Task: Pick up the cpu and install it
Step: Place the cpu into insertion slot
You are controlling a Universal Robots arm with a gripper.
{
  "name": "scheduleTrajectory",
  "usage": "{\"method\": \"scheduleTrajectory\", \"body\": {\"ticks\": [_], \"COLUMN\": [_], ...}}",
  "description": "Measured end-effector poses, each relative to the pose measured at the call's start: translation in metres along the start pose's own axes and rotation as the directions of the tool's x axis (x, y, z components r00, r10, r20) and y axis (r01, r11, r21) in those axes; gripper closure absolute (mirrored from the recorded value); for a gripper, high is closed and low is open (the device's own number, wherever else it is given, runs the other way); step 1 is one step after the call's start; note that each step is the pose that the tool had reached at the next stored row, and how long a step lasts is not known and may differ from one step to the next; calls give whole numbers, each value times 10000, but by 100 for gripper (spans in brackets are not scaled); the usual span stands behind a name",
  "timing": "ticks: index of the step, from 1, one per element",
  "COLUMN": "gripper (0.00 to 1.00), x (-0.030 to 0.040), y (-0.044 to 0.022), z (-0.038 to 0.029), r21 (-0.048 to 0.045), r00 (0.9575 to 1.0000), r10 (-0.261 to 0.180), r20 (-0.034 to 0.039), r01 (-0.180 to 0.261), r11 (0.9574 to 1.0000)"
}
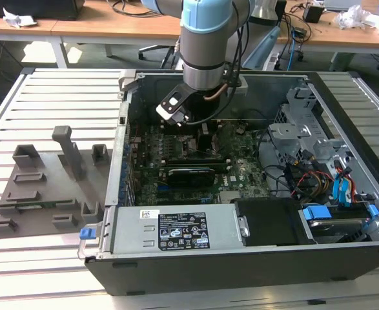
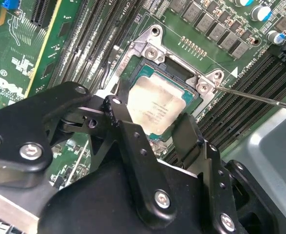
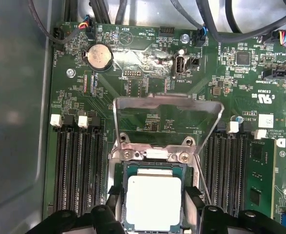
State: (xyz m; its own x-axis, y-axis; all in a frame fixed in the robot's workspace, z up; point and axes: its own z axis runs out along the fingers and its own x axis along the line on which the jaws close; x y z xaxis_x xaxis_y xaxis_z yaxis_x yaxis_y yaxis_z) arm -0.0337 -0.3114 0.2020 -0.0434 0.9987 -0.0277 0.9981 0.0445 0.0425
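The cpu (image 2: 157, 107) (image 3: 154, 200), a flat square chip with a pale silver top, lies level in the socket frame (image 2: 151, 48) on the green motherboard (image 3: 147, 83). My gripper (image 2: 152, 119) (image 3: 154, 204) is right over it, its black fingers (image 2: 117, 114) on either side of the chip, part open. The socket's metal load plate (image 3: 164, 117) stands raised behind the chip, and the thin lever rod (image 2: 259, 97) sticks out to one side. In the exterior view the arm's wrist (image 1: 205, 71) reaches down into the open computer case (image 1: 241, 271).
Black memory slots (image 3: 77, 170) (image 3: 225, 170) run along both sides of the socket. A long black card (image 1: 189, 174) lies in front of it, then the power supply (image 1: 176, 232). Cables and drive cages (image 1: 318, 177) fill the exterior view's right. A grey fixture (image 1: 47, 187) sits outside the case.
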Motion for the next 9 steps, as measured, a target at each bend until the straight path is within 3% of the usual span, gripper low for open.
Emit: {"method": "scheduleTrajectory", "body": {"ticks": [4,8,9], "gripper": [40,65,65], "x": [37,42,42], "y": [5,9,10], "z": [-87,-163,-196], "r21": [3,4,3], "r00": [10000,10000,10000], "r10": [-2,-5,-4], "r20": [67,93,95], "r01": [2,5,4], "r11": [10000,10000,10000]}}
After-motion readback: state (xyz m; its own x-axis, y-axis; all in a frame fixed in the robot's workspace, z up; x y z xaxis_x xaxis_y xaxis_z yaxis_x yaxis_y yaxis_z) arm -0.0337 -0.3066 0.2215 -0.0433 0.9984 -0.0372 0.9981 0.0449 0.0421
